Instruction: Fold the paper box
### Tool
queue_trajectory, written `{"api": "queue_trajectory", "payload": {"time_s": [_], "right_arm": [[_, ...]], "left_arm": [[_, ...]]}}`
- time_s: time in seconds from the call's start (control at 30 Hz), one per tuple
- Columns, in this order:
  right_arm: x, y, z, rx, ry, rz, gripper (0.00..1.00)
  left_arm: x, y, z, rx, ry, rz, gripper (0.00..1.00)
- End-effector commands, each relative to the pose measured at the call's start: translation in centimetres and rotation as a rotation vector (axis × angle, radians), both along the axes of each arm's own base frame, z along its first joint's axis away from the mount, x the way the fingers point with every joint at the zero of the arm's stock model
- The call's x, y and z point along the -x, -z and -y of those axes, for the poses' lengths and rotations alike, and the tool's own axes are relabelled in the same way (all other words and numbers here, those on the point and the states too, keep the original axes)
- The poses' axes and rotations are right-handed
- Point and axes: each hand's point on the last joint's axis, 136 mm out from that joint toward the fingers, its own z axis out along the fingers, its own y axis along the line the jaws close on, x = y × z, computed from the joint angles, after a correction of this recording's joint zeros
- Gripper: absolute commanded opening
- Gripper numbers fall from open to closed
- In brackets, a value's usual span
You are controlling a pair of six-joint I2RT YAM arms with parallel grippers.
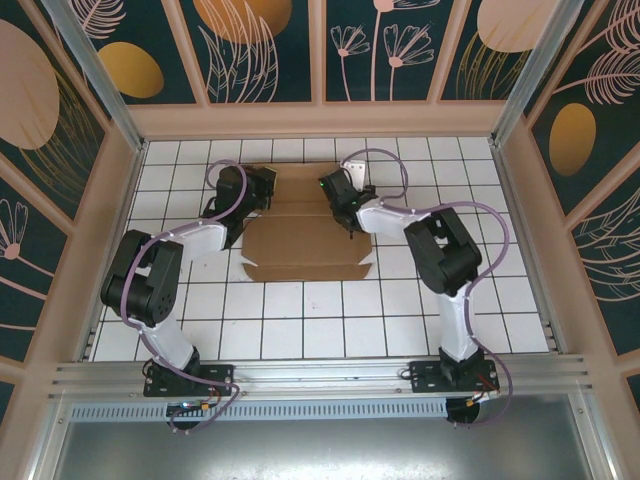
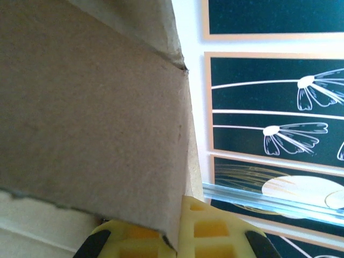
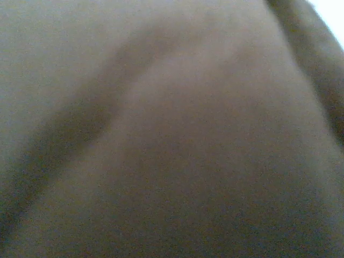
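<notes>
Tiled table [image 1: 300,320]: brown creased paper box [image 1: 300,250]; left end effector [image 2: 172,239] pinches it; right end effector [image 1: 345,212] unclear.

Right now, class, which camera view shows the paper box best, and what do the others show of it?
The top external view: the paper box shows nearly its whole outline and creases on the white tiles. The left wrist view shows one flap pinched in the left gripper; the right wrist view, blurred brown cardboard.
</notes>
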Motion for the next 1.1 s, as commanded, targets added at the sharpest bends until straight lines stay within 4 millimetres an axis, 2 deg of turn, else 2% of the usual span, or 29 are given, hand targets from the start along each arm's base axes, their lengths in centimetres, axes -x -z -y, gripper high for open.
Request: {"api": "queue_trajectory", "payload": {"time_s": [0.0, 0.07, 0.17, 0.27, 0.33, 0.37, 0.4, 0.5, 0.57, 0.73, 0.77, 0.93, 1.07], "right_arm": [[0.6, -5.4, -1.6, -0.069, -0.172, 0.139, 0.81], [2.2, -7.1, -2.7, -0.103, -0.328, 0.19, 0.9], [4.3, -9.6, -2.9, -0.132, -0.458, 0.267, 0.92], [5.7, -12.8, -0.5, -0.184, -0.46, 0.384, 0.88], [6.5, -14.2, 1.1, -0.233, -0.457, 0.432, 0.83], [6.3, -14.5, 2.7, -0.236, -0.431, 0.454, 0.81], [6.6, -14.5, 3.2, -0.239, -0.459, 0.471, 0.78], [7.0, -12.8, 3.2, -0.185, -0.561, 0.43, 0.74], [7.1, -10.7, 1.9, -0.149, -0.646, 0.361, 0.73], [7.6, -8.3, 0.8, -0.108, -0.694, 0.384, 0.73], [7.5, -7.9, 0.8, -0.107, -0.688, 0.387, 0.73], [5.3, -5.2, 1.2, -0.036, -0.588, 0.344, 0.68], [3.4, -4.2, 1.1, 0.001, -0.536, 0.33, 0.61]], "left_arm": [[1.8, 3.7, 1.0, -0.026, 0.047, -0.133, 0.0], [1.7, 3.7, 1.0, -0.028, 0.043, -0.13, 0.0], [1.5, 3.8, 0.9, -0.037, 0.042, -0.132, 0.0], [1.4, 3.9, 1.0, -0.04, 0.043, -0.139, 0.0], [1.4, 3.9, 0.9, -0.046, 0.036, -0.143, 0.0], [1.4, 3.9, 0.8, -0.047, 0.032, -0.145, 0.0], [1.4, 3.9, 0.8, -0.049, 0.031, -0.148, 0.0], [1.4, 3.7, 0.7, -0.051, 0.026, -0.148, 0.0], [1.3, 3.8, 0.7, -0.054, 0.023, -0.155, 0.0], [1.6, 4.8, 0.4, -0.069, 0.016, -0.196, 0.0], [1.1, 3.8, 0.6, -0.062, 0.015, -0.174, 0.0], [1.0, 3.7, 0.5, -0.07, 0.007, -0.182, 0.0], [1.0, 3.9, 0.5, -0.071, 0.005, -0.191, 0.0]]}}
